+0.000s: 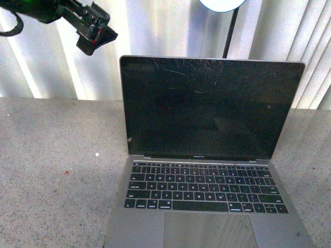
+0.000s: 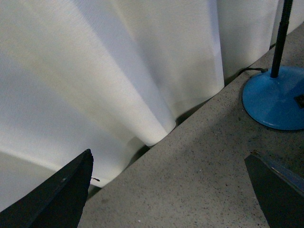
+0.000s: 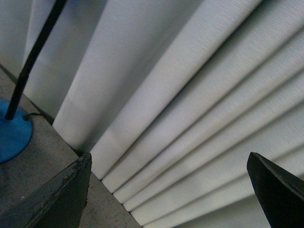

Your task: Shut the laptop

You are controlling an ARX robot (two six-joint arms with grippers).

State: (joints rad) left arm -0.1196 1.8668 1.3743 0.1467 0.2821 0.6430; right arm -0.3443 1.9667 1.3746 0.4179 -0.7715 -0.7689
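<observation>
Laptop [image 1: 207, 155] open, lid upright.
I see it below-right of L claw [image 1: 98, 32], jaws apart; R claw [image 3: 168, 190] jaws apart too.

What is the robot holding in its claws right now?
Nothing. The left gripper and right gripper are both open, with only curtain and table showing between their jaws. The laptop stands open on the table, untouched.

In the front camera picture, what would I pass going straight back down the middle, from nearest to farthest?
Laptop first: trackpad → keyboard → black screen → lamp pole → white curtain.
</observation>
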